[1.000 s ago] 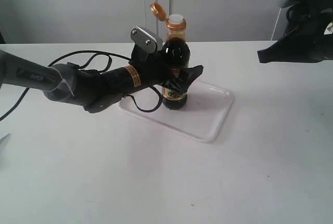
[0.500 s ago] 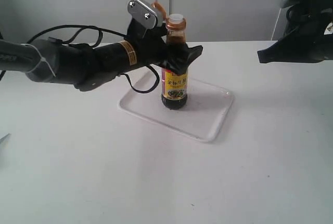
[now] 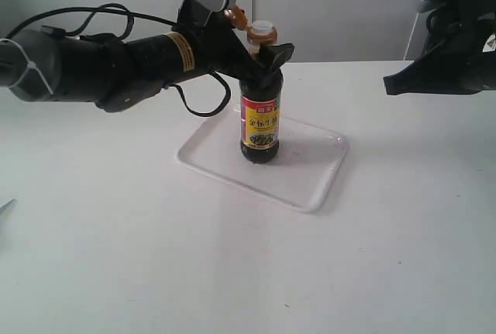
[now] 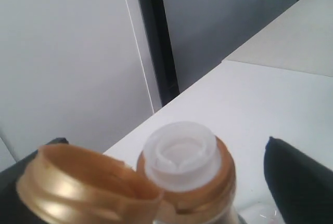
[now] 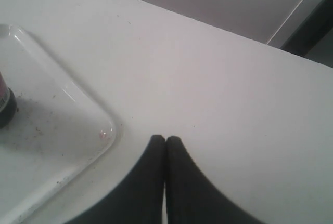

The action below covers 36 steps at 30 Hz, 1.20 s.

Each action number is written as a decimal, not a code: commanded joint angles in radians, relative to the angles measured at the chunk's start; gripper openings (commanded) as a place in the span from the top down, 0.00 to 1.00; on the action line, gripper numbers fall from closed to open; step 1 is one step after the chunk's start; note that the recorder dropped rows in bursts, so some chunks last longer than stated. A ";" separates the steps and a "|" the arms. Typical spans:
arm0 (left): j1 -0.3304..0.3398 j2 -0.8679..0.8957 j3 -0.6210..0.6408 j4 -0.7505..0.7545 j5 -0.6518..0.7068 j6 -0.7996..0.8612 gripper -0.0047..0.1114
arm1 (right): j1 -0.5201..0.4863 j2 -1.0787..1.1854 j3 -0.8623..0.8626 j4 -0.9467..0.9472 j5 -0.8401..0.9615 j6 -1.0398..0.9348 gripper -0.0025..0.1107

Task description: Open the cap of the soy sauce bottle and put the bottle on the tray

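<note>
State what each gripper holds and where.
Nothing: left gripper open, fingers either side of the soy sauce bottle's cap; right gripper shut, empty.

Upright soy sauce bottle (image 3: 261, 121) on tray (image 3: 310, 188), cap (image 4: 83, 185) open.

Finding: you are operating in a robot test room or lab. Grounds follow. Your table (image 3: 232, 272) is a plain white work surface set against a pale grey panelled wall (image 3: 349, 8) with vertical seams. The left wrist view shows a dark strip (image 4: 156, 42) running upright between two of those panels. Two black machine arms reach over the table, the left arm (image 3: 85, 70) trailing a loose black cable (image 3: 203, 112), the right arm (image 3: 457, 47) at the far side. The only household goods are a soy sauce bottle (image 3: 261, 121) and a white tray (image 3: 310, 187), staged mid-table.
</note>
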 commanded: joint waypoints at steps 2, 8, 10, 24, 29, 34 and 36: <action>0.001 -0.033 -0.002 -0.004 -0.005 0.003 0.06 | -0.002 0.001 0.004 -0.003 0.001 -0.004 0.98; 0.001 -0.076 -0.002 -0.006 -0.005 0.029 0.06 | -0.002 0.001 0.004 -0.003 0.001 -0.004 0.98; 0.001 -0.091 -0.002 -0.008 -0.008 0.027 0.06 | -0.002 0.001 0.004 -0.003 0.001 -0.004 0.98; 0.001 -0.230 -0.002 0.048 0.163 -0.070 0.09 | -0.002 0.001 0.004 -0.003 -0.005 -0.004 0.98; 0.001 -0.312 -0.002 0.185 0.340 -0.200 0.33 | -0.002 0.001 0.004 -0.003 -0.021 -0.004 0.98; 0.001 -0.410 0.008 0.356 0.524 -0.335 0.61 | -0.002 0.003 0.004 -0.003 -0.013 -0.004 0.98; 0.001 -0.447 0.028 0.358 0.620 -0.326 0.71 | -0.002 0.003 0.004 -0.003 -0.015 -0.004 0.98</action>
